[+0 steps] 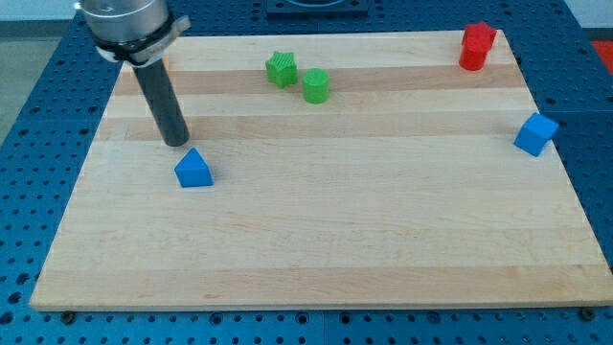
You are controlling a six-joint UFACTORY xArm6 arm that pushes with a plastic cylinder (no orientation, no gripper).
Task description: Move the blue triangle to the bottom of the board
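In the camera view, you are looking at a pale wooden board (316, 240) lying on a blue perforated table (38, 115). My tip (177, 142) is resting on the board toward the view's left, at the end of the dark rod coming down from the view's top left. The rod has nothing that opens or closes and is carrying nothing; it is just standing bare on the wood.

The blue triangle (193, 169) is sitting just below my tip and slightly to the view's right of it, very near, though you cannot tell from here whether the two are touching. It is lying in the left half of the board, about mid-height, well apart from the bottom edge.

Near the view's top, a green star-shaped block (281, 68) and a green cylinder-like block (316, 85) are sitting just beside each other. A red block (476, 46) is standing at the top right corner, and a blue cube (536, 133) is sitting near the right edge.
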